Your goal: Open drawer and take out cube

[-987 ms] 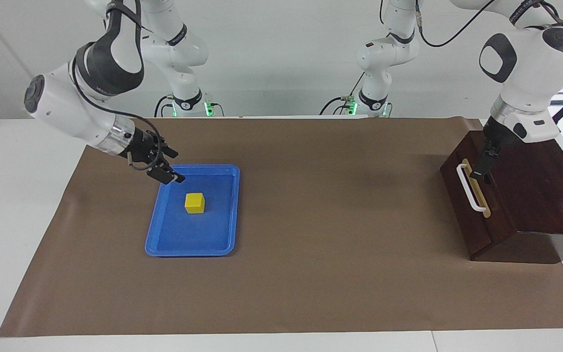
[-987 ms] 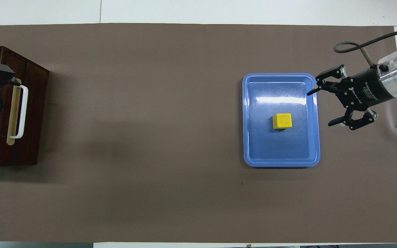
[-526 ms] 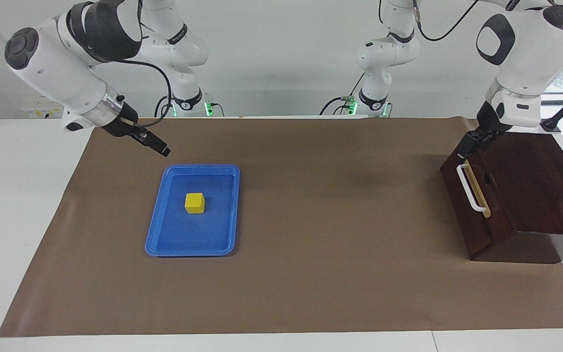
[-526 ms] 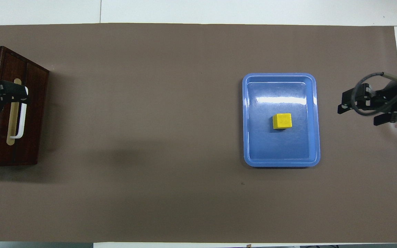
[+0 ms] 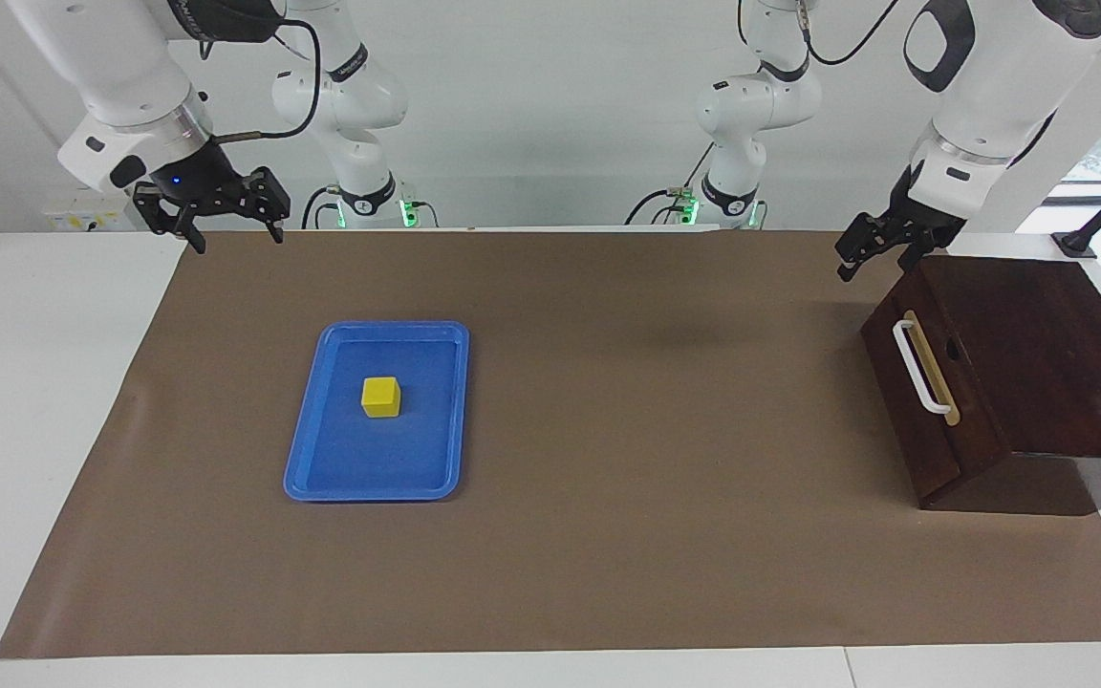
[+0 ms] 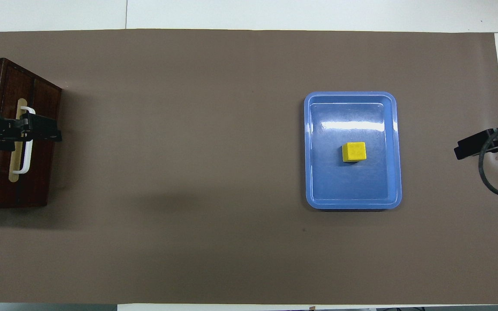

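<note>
In the facing view, both arms are being seen lifted away compared with a second ago. The right hand [image 5: 226,229], then well above the rim of the blue tray [image 5: 307,449], is now being held high with its fingers spread wide and nothing between them; the cube [image 5: 381,397] is lying in the tray, well below and apart from it. The left hand [image 5: 880,250], then well above the white handle [image 5: 918,368], is now hanging above the corner of the drawer [image 5: 933,401], which is being shown shut; its fingers appear parted and empty.

In the overhead view, the left hand [image 6: 37,131] is covering the handle [image 6: 26,162] only by height. Only a dark tip of the right hand [image 6: 476,147] is being shown, beside the tray [image 6: 394,129], with the cube [image 6: 354,151] resting inside. The task is judged finished, both arms retreating.
</note>
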`<action>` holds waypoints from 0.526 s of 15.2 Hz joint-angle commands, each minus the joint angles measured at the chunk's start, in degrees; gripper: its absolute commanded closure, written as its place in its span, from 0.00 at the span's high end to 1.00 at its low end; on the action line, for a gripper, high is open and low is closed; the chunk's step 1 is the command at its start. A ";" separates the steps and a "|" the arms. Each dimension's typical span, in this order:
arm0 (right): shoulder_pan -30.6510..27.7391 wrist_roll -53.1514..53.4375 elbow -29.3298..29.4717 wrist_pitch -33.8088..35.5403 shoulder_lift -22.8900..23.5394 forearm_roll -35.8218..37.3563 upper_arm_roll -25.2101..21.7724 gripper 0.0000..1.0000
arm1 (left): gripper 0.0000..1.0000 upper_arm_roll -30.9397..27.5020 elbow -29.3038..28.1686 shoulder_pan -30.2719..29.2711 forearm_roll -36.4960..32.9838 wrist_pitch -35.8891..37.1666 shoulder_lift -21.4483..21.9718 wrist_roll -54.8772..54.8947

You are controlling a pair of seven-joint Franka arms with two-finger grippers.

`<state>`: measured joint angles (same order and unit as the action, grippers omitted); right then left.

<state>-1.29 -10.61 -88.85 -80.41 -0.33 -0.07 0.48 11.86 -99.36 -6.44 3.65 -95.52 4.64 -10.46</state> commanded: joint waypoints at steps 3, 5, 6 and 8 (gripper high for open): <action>0.06 -1.34 -3.61 -0.62 -1.61 1.30 -0.57 1.00 | 1.00 -0.61 -0.04 0.64 0.22 3.40 0.99 0.61; -0.21 -1.17 -3.52 -1.50 -1.26 1.21 -0.57 1.00 | 1.00 -0.61 2.23 0.64 -2.76 6.12 0.38 1.31; -0.21 -0.99 -3.35 -1.51 -1.25 1.12 -0.57 1.00 | 1.00 -0.61 3.03 0.56 -2.95 6.83 0.11 1.40; -0.12 -0.03 -3.17 -1.59 -1.17 1.38 -0.56 1.00 | 1.00 -0.52 2.78 0.64 -2.77 6.66 0.20 1.49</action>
<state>-1.18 -10.62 -90.64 -80.96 -0.34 -0.03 -0.19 11.70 -97.57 -6.26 1.82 -90.70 4.69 -9.91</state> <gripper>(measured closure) 0.000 0.000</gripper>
